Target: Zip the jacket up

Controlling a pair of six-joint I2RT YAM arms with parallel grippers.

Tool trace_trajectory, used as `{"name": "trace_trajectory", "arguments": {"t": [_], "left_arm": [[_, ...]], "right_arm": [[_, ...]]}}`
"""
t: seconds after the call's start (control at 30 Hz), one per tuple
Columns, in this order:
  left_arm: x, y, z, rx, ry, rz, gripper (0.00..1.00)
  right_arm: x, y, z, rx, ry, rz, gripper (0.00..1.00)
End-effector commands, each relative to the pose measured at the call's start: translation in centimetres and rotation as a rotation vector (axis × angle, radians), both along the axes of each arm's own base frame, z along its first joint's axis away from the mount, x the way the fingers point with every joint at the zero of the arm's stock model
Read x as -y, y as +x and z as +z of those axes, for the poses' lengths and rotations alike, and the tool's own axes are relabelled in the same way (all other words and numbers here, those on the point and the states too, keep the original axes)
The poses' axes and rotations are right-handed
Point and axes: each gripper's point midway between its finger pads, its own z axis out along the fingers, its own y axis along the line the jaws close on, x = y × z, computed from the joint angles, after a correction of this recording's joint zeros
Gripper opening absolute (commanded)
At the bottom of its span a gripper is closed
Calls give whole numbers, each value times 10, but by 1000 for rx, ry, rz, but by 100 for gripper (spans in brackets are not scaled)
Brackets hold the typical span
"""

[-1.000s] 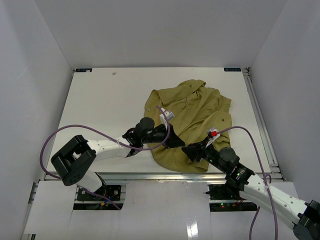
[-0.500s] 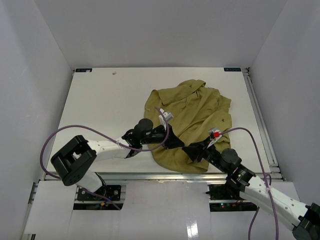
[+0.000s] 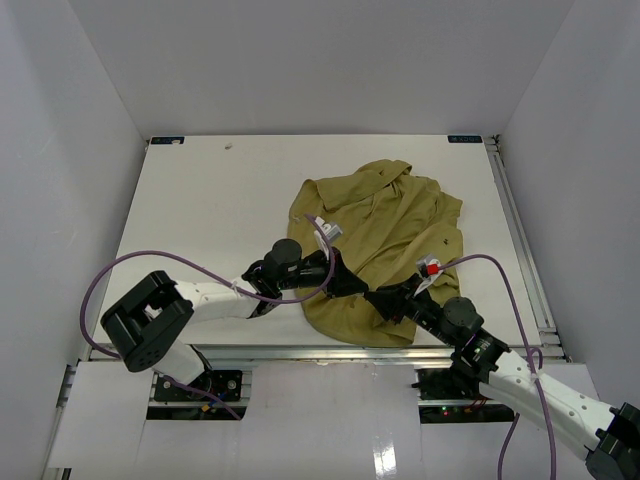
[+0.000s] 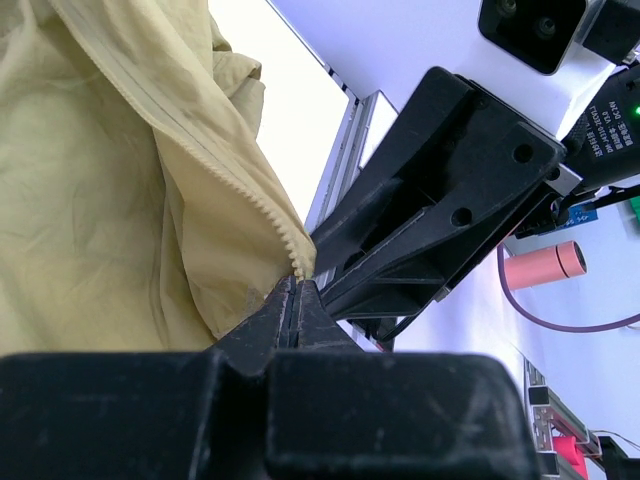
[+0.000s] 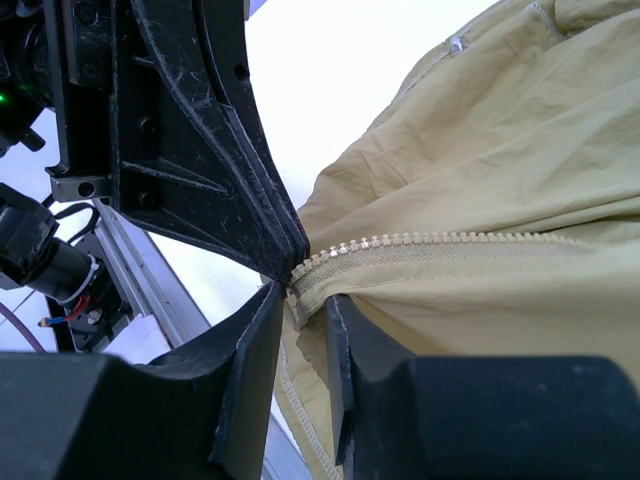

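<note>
Jacket (image 3: 385, 235): mustard-olive, crumpled, lying on the table (image 3: 210, 200) ahead of both grippers, with its near edge at their tips. One exposed row of zipper teeth (image 5: 420, 241) runs away from the tips along the front edge. Left gripper (image 4: 297, 292): fingers pressed together, pinching the bottom end of the zipper tape. Right gripper (image 5: 305, 298): tip to tip with the left, its narrow gap closing on the same zipper corner, not yet pinched.

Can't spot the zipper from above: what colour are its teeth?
Zipper teeth: pale khaki, matching the olive-yellow fabric jacket; clearest in right wrist view.
</note>
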Motion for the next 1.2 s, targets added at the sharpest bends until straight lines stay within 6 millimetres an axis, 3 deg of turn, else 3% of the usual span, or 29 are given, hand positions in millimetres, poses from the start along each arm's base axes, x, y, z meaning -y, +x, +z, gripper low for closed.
{"name": "trace_trajectory", "arguments": {"t": [0.0, 0.1, 0.27, 0.47, 0.6, 0.7, 0.9, 1.07, 1.1, 1.17], "left_arm": [[-4, -8, 16, 25, -40, -27, 0], [-5, -7, 15, 25, -39, -24, 0], [-5, -6, 14, 20, -36, -17, 0], [-5, -5, 14, 18, -35, -16, 0], [-7, -3, 12, 20, -26, -6, 0], [-8, -1, 10, 24, -22, 3, 0], [-9, -2, 12, 22, -32, 0, 0], [-8, -1, 15, 21, -37, -2, 0], [-8, -2, 15, 22, -39, -4, 0], [-7, -1, 16, 20, -40, -3, 0]], "right_arm": [[-1, -2, 6, 51, 45, 12, 23], [0, -2, 9, 59, 54, 13, 22], [-1, -3, 10, 60, 59, 18, 31], [-1, -4, 11, 63, 64, 20, 34], [0, -4, 14, 70, 72, 21, 32], [2, -5, -3, 46, 55, 12, 27], [3, -3, -5, 31, 39, 1, 19], [3, -3, -19, -2, -9, 1, 21], [1, -1, -4, 15, 10, 2, 22], [0, -1, -2, 14, 4, 5, 23]]}}
